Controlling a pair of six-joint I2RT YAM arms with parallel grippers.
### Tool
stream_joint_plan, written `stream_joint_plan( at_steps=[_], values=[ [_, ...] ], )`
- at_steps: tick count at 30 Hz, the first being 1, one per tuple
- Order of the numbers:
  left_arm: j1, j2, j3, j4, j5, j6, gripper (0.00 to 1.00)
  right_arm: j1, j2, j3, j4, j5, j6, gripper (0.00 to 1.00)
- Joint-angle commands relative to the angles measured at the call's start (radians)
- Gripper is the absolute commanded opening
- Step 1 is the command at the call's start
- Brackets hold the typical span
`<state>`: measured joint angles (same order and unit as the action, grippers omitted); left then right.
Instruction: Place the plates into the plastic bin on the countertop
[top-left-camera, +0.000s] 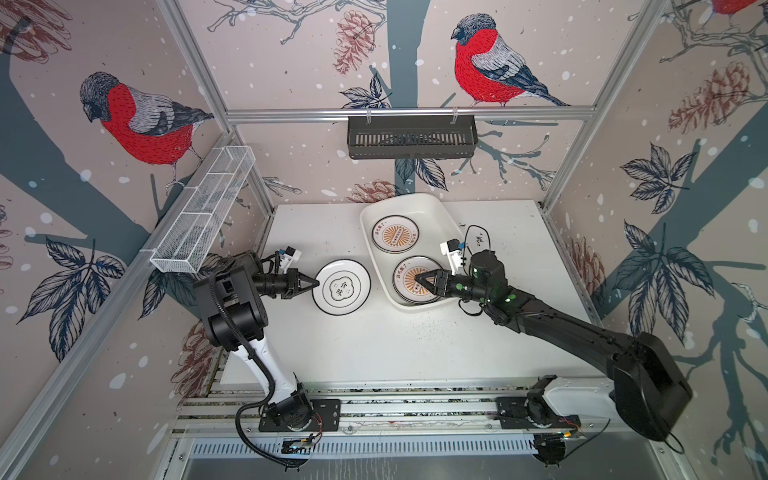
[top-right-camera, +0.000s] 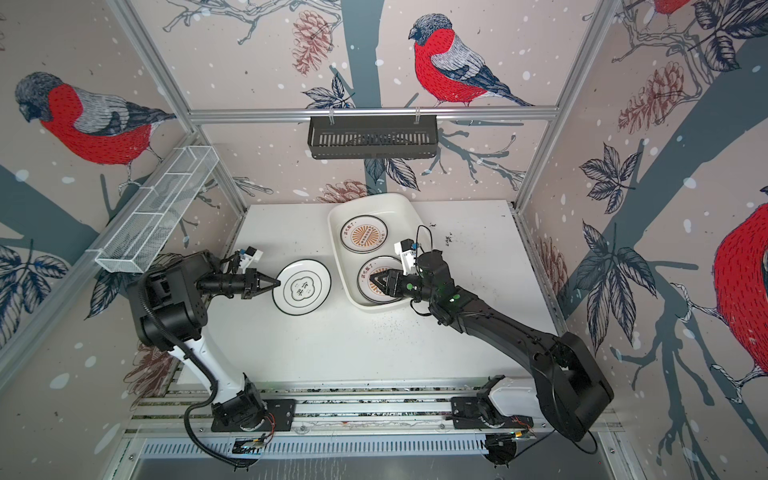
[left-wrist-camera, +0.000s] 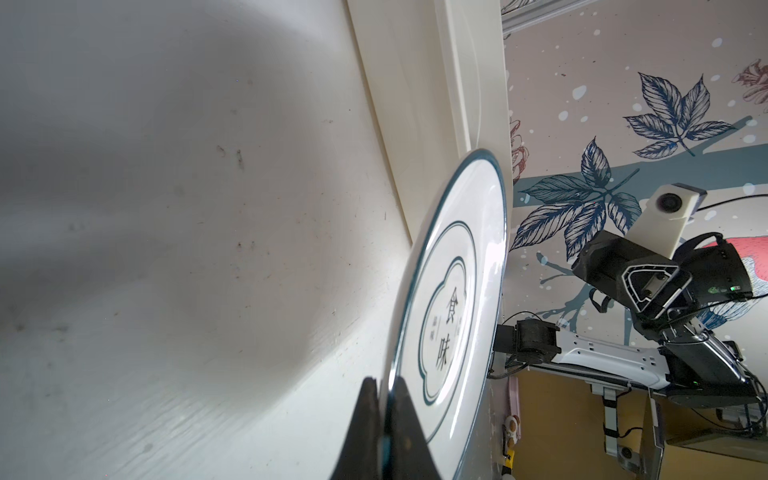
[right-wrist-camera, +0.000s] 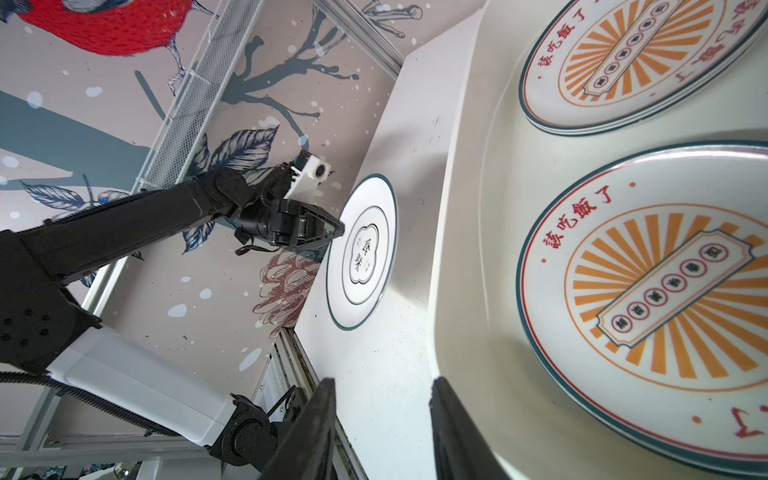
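Left jaws pinch the emblem plate (top-left-camera: 341, 286) beside the plastic bin (top-left-camera: 436, 216).

Cream-white bin (top-left-camera: 428, 208). White countertop (top-left-camera: 374, 345), speckled dark. Emblem plate (top-left-camera: 341, 286): white, thin dark-teal rim, black lettering in a cloud outline. Sunburst plates (top-left-camera: 395, 235): white, orange rays, red lettering, teal edge. Black slotted rack (top-left-camera: 411, 137); white mesh basket (top-left-camera: 203, 216).
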<state>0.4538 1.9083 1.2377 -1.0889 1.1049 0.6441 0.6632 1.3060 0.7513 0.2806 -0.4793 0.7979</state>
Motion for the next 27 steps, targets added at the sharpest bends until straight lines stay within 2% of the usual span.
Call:
stream_joint_plan(
  at_steps=[1,12,27],
  values=[
    [0.001,-0.031,-0.013,-0.068,0.069,0.041,0.00,0.022,0.028,0.035,-0.033,0.034,-0.045,0.40],
    [-0.004,-0.064,-0.035,-0.160,0.116,0.129,0.00,0.111,0.172,0.170,-0.103,0.103,-0.082,0.41],
    [-0.028,-0.158,-0.087,-0.131,0.120,0.119,0.00,0.191,0.335,0.303,-0.090,0.112,-0.091,0.40]
  ],
)
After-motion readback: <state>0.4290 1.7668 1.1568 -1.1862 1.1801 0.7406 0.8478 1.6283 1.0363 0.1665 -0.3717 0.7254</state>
